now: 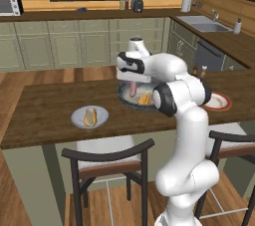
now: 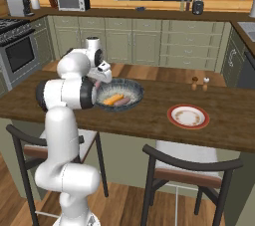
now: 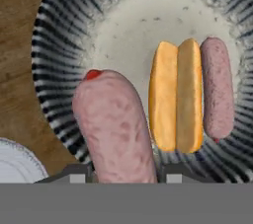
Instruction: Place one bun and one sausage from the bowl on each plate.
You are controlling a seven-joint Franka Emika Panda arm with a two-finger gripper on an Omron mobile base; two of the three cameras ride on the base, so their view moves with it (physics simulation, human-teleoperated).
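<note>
Gripper [image 3: 123, 176] pinches one sausage [image 3: 116, 127] at its near end, above the bowl [image 3: 59, 50]; firm, smooth, liable to slip or swing; a mid-length hold looks steadier.

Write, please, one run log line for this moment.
gripper: shut on sausage, above bowl | bowl: one bun, one more sausage | grey plate: one bun | red-rimmed plate: no food yet
</note>
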